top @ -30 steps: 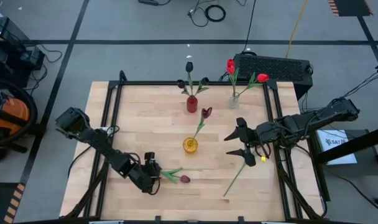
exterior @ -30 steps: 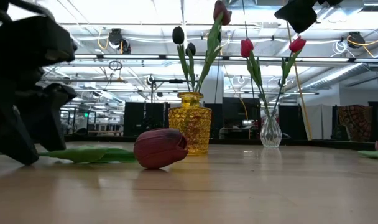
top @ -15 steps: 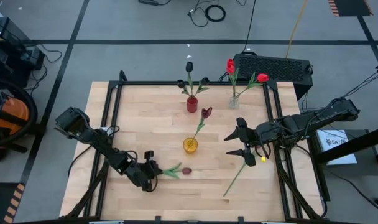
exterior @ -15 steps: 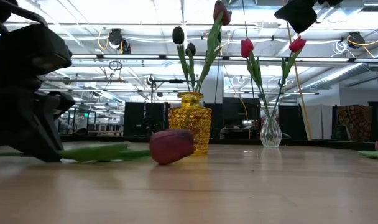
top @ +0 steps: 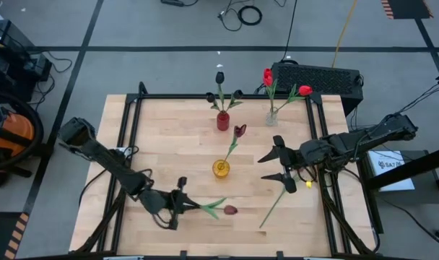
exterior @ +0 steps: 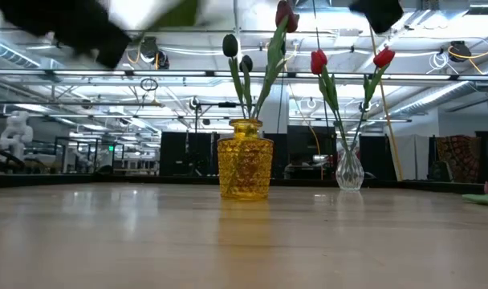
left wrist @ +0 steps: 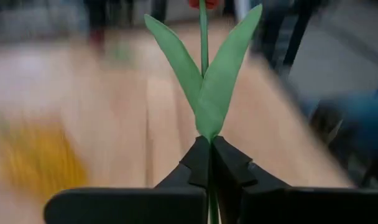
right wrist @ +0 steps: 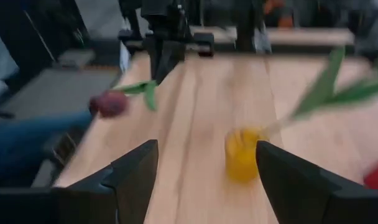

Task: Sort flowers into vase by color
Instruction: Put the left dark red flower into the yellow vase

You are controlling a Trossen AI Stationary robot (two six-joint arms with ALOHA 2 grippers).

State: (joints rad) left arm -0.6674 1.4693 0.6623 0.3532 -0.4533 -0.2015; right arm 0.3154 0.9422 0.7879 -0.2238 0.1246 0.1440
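My left gripper point(top: 182, 206) is shut on a maroon tulip point(top: 229, 210) above the table's near left part; its leaves point(left wrist: 204, 81) spread just beyond the fingers. My right gripper point(top: 271, 166) hangs open over the right side, touching nothing. A yellow vase point(top: 220, 168) in the middle holds one maroon tulip point(top: 239, 131). A red vase point(top: 223, 120) holds near-black tulips, and a clear glass vase point(top: 271, 115) holds red ones. Another flower's stem point(top: 272, 209) lies flat on the table below the right arm. My left gripper pinches the tulip's stem point(left wrist: 208, 142) between its two fingers, just below where the leaves branch off. The fingers come from the table's left, slanting a little downward, and lie along the stem. The flower sticks out ahead of them toward the right, lifted clear of the table.
A black frame point(top: 227, 96) runs round the wooden table. The yellow vase point(exterior: 245, 168) and the glass vase point(exterior: 349, 170) stand upright in the low view. A black box point(top: 317, 78) sits beyond the far right corner. Bare wood point(top: 169, 144) lies left of the vases.
My left gripper has risen and tipped up nearer to level, going a little toward the table's right edge. The maroon tulip, whose head lay on the table, has come up with it and now hangs clear.
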